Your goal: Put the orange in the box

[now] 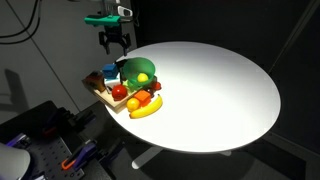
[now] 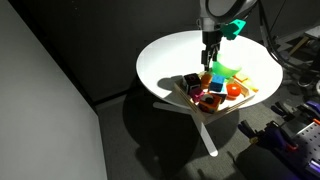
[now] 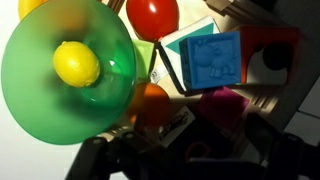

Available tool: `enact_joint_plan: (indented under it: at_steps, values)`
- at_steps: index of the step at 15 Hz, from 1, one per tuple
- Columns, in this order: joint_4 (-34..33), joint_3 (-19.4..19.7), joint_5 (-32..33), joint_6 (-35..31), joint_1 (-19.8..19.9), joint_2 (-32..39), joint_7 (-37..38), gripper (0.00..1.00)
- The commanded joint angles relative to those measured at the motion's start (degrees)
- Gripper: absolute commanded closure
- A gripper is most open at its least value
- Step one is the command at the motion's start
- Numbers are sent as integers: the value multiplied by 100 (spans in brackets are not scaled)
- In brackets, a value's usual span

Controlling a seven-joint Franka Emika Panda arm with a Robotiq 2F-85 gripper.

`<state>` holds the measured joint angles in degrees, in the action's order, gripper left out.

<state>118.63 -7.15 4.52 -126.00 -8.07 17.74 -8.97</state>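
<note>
Looking at the gripper hanging above the box at the edge of the table, spread wide open and holding nothing, going by both exterior views. Spotted the orange in the wrist view and the second exterior view: tucked against the rim of the green bowl, partly hidden under it, just beside a pink block and near the blue cube. Seems to be down among the other stuff in the box already, though can't swear to that. Now the bit worth caring about: sits just ahead of the open fingertips and a touch toward the bowl side, close underneath rather than way off to one flank. Being round, has no long axis to line up with, so no wrist twist needed either way. Only one arm here, so nothing to choose. Judging by this, probably done or nearly so; if not, calls for a short straight drop, minding the bowl rim, the lemon and the red fruit nearby. Can't pick the orange out reliably from the first outside camera, too small.
</note>
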Motion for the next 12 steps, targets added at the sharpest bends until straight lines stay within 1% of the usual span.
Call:
enact_joint_plan:
  at_steps: [1, 7, 12]
  values:
    - [-43, -70, 21, 319, 1, -172, -70, 0]
    - [65, -179, -40, 714, -8, -619, -141, 0]
    - [152, -189, -50, 971, -7, -1048, -92, 0]
